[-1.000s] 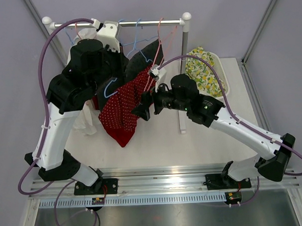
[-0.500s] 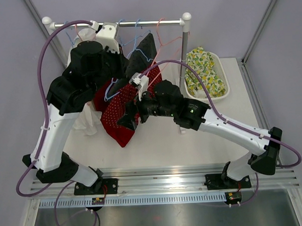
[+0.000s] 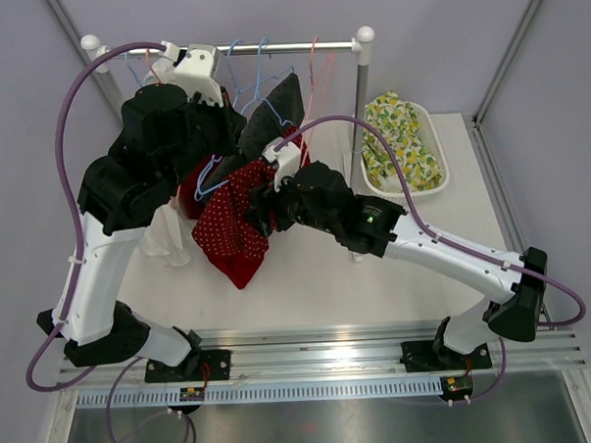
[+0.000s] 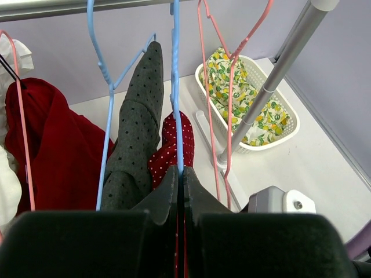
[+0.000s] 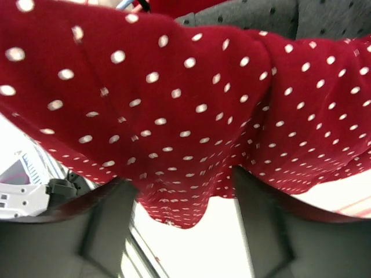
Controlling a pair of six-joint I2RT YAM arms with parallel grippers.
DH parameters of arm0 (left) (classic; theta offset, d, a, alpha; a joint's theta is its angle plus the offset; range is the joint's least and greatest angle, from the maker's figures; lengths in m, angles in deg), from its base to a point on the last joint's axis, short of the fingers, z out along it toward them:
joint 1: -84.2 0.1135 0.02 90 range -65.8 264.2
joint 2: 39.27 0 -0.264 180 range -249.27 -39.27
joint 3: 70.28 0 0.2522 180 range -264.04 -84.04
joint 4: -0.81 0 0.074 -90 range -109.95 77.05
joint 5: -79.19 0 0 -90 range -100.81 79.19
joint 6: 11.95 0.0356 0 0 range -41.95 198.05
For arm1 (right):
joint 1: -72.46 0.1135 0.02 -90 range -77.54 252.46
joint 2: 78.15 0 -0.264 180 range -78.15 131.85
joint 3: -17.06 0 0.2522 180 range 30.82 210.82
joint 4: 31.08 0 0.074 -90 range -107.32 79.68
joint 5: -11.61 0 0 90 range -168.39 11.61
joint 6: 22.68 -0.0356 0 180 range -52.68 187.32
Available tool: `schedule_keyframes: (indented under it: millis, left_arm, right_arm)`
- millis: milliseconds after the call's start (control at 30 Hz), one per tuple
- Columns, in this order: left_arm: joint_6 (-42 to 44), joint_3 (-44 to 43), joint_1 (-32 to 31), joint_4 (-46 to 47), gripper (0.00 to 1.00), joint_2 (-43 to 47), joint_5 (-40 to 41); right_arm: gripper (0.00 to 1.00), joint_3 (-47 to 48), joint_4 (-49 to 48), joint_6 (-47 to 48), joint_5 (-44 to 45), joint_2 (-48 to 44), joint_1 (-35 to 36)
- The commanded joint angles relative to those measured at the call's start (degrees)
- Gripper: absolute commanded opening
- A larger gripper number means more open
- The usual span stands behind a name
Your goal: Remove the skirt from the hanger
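The left arm [image 3: 106, 259] rises steeply from its base, elbow high, its wrist bent over towards the centre. The left gripper [image 4: 180, 188] has its fingers pressed together. The right arm [image 3: 444, 249] stretches low and leftwards across the middle. The right gripper [image 5: 185, 226] has its fingers [image 5: 278, 231] spread wide apart.

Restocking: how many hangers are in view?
5: blue hanger at far left of rail; left pink hanger against red garment; blue hanger carrying grey garment; clamped blue hanger in left tool; bare pink hanger, right. Others may be hidden.
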Motion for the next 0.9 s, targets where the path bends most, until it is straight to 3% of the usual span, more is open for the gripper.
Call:
schedule_keyframes:
  millis: [0, 100, 133, 233, 500, 667, 867]
  left_arm:
    - [-1.0, -1.3, -0.1, 5.0, 0.0, 2.8, -1.9]
    - [-1.1, -1.1, -0.1, 5.5, 0.0, 2.7, -2.1]
    - [-1.1, -1.0, -0.1, 5.6, 0.0, 2.8, -2.0]
    - [-1.0, -0.3, -0.1, 5.7, 0.0, 2.9, -1.9]
    - [1.4, 1.3, -0.1, 6.5, 0.0, 2.7, 2.0]
    - [6.0, -2.6, 0.2, 4.2, 0.0, 0.5, 8.7]
    - [5.4, -2.7, 3.1, 4.1, 0.0, -0.8, 6.8]
  right_arm:
    - [0.68, -0.8, -2.2, 0.6, 4.0, -1.9, 0.5]
    - [0.37, -1.1, -3.0, 0.1, 3.1, -1.3, 0.6]
    - [0.21, -1.2, -3.3, -0.3, 2.5, -1.2, 0.7]
    - [0.0, -2.1, -3.8, -0.7, 2.4, -1.5, 0.8]
    - [0.0, -8.5, -2.3, -3.2, 2.2, -10.0, 1.8]
    - [0.0, -17.2, 5.2, -6.5, 8.1, -25.1, 3.0]
    - [0.0, -24.8, 18.7, -11.8, 15.8, -46.5, 3.1]
